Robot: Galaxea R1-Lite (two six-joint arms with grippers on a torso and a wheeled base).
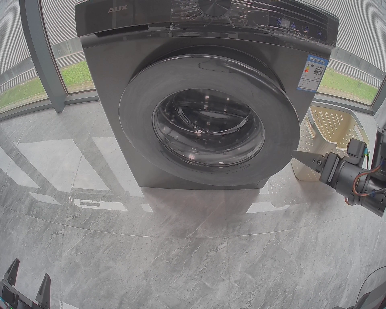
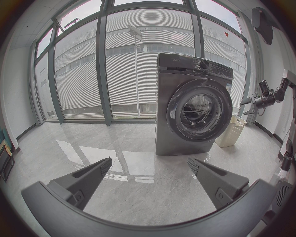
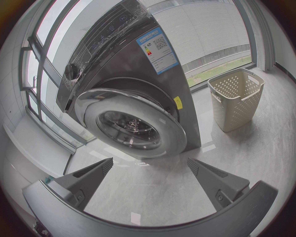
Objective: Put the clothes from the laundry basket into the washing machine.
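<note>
1. Nearest zone. I am seeing the left hand [image 1: 30, 269] sitting low at the near left edge of the head view, over the grey stone floor [image 1: 181, 249]. Its two dark fingers are standing spread wide, with nothing between them. In the left wrist view they are framing the floor, well apart from the machine.

2. Middle zone. I am seeing the right hand [image 3: 149, 160] hanging raised on the right side. Its fingers are also spread wide and are gripping nothing. In the head view it is pointing toward the right rim of the machine door and lying across the front of the basket. In the left wrist view it is hanging apart from both.

3. Task items. The washing machine [image 1: 108, 72] is standing upright on the floor, directly ahead. Its round door [image 1: 209, 128] is lying across the drum opening; I cannot tell whether it is latched. A label [image 1: 312, 73] is sitting on the upper right of the front panel, and a control knob [image 1: 214, 6] is sitting on the top strip. The cream laundry basket [image 1: 333, 132] is standing upright on the floor just beside the machine's right side. Its perforated inner walls are showing in the right wrist view.

4. Far zone. Tall windows [image 2: 123, 68] are running behind the machine.
</note>
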